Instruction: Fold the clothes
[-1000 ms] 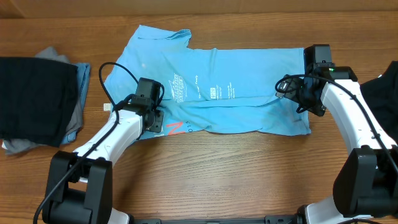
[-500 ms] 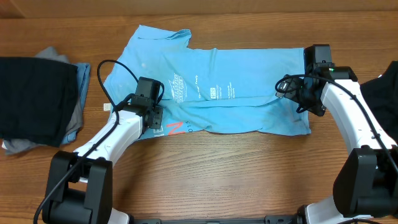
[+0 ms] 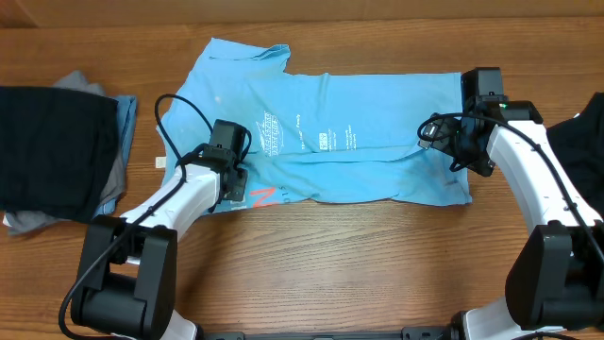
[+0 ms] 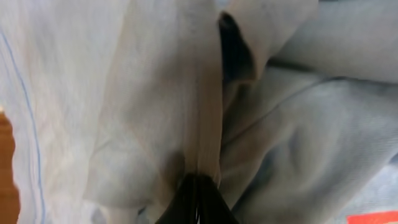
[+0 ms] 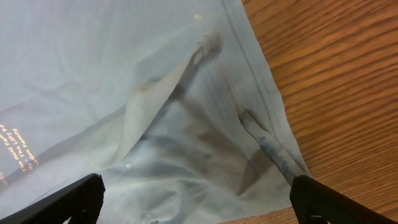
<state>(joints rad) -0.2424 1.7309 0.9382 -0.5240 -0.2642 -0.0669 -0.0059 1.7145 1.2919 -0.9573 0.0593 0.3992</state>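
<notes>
Overhead, left pincer (image 4: 196, 185) pinches a sky-blue T-shirt (image 3: 377, 113) fold; right pincer (image 5: 196, 193) gapes over its hem.

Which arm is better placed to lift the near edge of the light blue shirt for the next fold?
Left. The left claw is shut on a fold of the light blue shirt near that edge; the right claw is open above it, gripping nothing.
</notes>
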